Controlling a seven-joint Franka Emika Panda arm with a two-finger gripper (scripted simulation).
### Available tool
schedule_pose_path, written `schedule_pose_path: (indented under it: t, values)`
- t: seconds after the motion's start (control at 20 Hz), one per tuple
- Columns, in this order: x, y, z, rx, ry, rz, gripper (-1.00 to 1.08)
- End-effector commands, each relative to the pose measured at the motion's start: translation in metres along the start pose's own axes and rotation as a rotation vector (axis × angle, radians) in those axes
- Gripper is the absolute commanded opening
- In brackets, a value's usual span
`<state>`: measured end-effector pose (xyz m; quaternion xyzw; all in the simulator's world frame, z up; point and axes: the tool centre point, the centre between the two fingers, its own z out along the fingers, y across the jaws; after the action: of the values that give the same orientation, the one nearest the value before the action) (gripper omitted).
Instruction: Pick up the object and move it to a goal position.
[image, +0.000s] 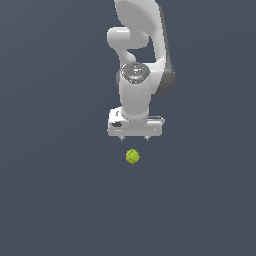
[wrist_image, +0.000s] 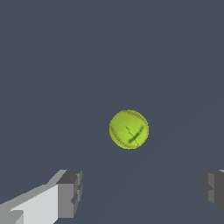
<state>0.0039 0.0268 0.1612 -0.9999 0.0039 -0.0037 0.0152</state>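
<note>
White robot arm's two-fingered gripper (image: 134, 137), fingers spread wide and holding nothing, above the small yellow-green ball with reddish-brown stitched seams (image: 132, 156), which lies apart on the dark grey floor (image: 55, 190).

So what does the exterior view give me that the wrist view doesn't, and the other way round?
Only the exterior view shows the white arm and the whole gripper, above the ball in that picture. Only the wrist view shows the ball's reddish seam lines; both views show the fingertips, spread wide with nothing between them. Both show the yellow-green ball, ungrasped, on the plain dark floor.
</note>
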Motion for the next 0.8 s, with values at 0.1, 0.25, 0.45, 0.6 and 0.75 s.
schedule_pose_path:
  t: [0.1,0.25,0.45,0.6,0.75]
  values:
    - [0.002,0.001,0.008,-0.001,-0.001,0.059,1.0]
    - [0.004,0.001,0.015,-0.003,-0.002,0.115,1.0]
    - [0.008,0.002,0.026,-0.007,-0.003,0.209,1.0]
    - [0.01,0.003,0.037,-0.012,-0.003,0.29,1.0]
    - [0.012,0.004,0.046,-0.017,-0.003,0.364,1.0]
